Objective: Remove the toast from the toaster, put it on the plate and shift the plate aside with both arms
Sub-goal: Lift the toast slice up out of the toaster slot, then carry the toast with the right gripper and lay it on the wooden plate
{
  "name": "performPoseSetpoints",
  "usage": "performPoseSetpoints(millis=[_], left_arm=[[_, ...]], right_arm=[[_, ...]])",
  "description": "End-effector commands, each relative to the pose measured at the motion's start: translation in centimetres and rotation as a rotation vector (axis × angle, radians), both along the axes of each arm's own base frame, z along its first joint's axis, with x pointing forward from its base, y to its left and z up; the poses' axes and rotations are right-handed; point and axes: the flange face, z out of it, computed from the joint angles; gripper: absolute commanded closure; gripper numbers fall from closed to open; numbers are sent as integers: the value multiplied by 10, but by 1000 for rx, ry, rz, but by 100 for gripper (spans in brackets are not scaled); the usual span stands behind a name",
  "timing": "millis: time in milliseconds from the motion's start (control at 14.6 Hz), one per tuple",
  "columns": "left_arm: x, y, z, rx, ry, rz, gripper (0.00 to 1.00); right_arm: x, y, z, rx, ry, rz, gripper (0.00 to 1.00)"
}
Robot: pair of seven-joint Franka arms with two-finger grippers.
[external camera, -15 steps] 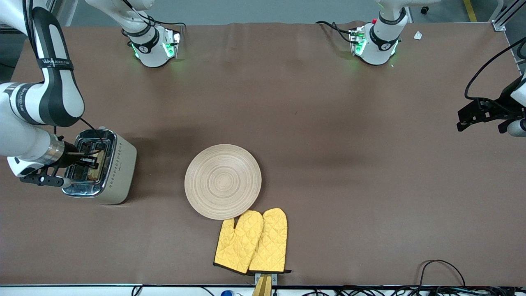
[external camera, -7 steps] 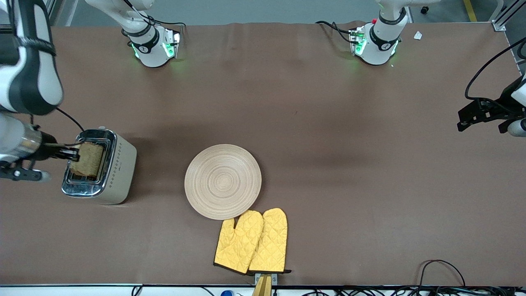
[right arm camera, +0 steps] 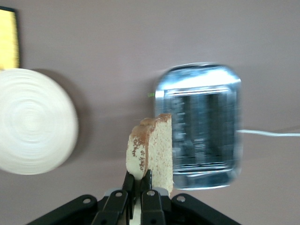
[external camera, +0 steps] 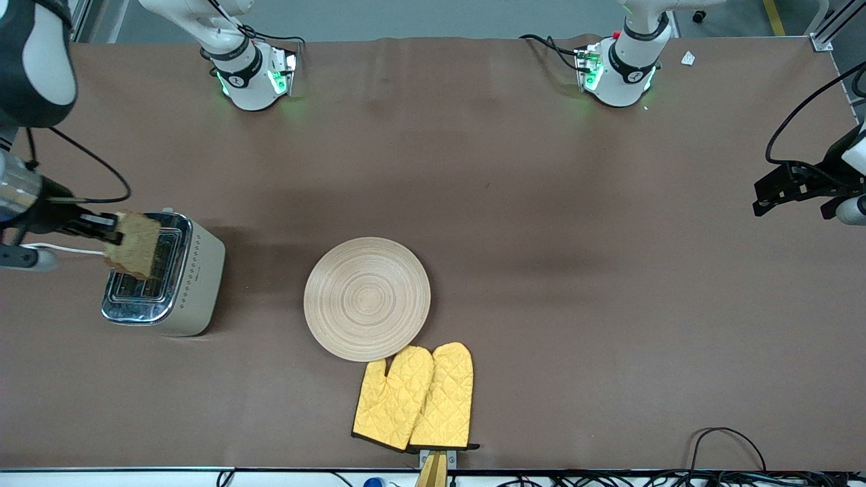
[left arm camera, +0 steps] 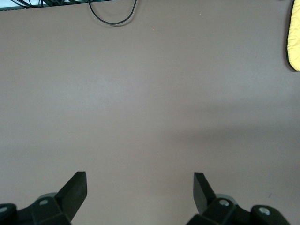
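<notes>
My right gripper (external camera: 111, 237) is shut on the toast (external camera: 133, 243), a speckled light-brown slice held in the air over the toaster (external camera: 169, 277). The right wrist view shows the toast (right arm camera: 152, 150) pinched on edge between my right gripper's (right arm camera: 139, 180) fingers, clear of the chrome slots. The round pale wooden plate (external camera: 367, 298) lies flat mid-table, bare, also seen as the plate (right arm camera: 33, 122) in the right wrist view. My left gripper (external camera: 788, 193) waits at the left arm's end of the table; its own view shows the left gripper (left arm camera: 139, 180) open over bare brown table.
Two yellow oven mitts (external camera: 416, 398) lie against the plate's edge nearer the front camera. The toaster's white cord (right arm camera: 269, 133) trails off toward the right arm's end. A black cable loop (external camera: 727, 443) lies near the front edge.
My right gripper has lifted the toast up out of the toaster slot and carried it higher over the toaster. The left arm, plate and mitts have not moved.
</notes>
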Motion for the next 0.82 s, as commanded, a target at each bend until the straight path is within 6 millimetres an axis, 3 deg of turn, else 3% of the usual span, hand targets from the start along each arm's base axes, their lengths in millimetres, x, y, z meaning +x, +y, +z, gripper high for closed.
performPoseSetpoints(millis=[0, 206, 480, 618, 755], left_arm=[[0, 2, 2, 13, -6, 8, 0], [0, 2, 2, 13, -6, 8, 0], [0, 2, 2, 13, -7, 8, 0], [0, 2, 2, 13, -6, 8, 0], [0, 1, 2, 13, -6, 6, 0]], right_arm=[[5, 61, -16, 110, 0, -93, 100], [16, 145, -56, 206, -17, -192, 100], [19, 247, -130, 294, -35, -262, 100], [16, 289, -167, 310, -61, -283, 100], [16, 306, -197, 321, -82, -296, 100]])
